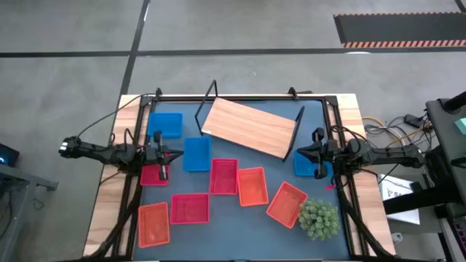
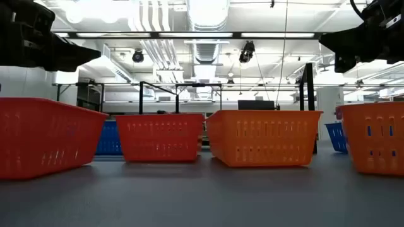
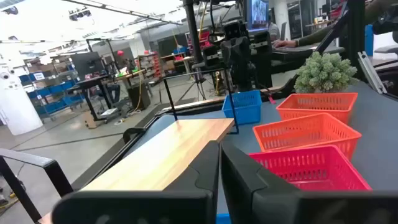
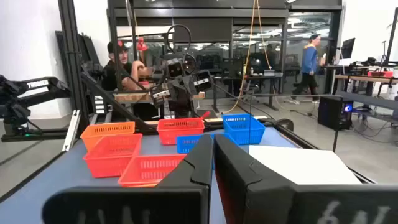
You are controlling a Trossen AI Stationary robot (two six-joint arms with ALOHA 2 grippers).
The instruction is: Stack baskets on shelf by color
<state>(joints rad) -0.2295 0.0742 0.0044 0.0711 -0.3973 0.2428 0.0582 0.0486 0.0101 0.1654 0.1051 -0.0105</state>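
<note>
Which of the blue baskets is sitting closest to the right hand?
The blue basket at the table's right edge, partly under the right hand. The other two blue ones lie on the left, beyond the wooden shelf.

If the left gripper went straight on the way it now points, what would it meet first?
Probably the blue plastic mesh basket just ahead of the shut left gripper, which points toward the table's middle. It may sit high enough to pass over the rim; then the wooden shelf board lies beyond, slightly aside.
</note>
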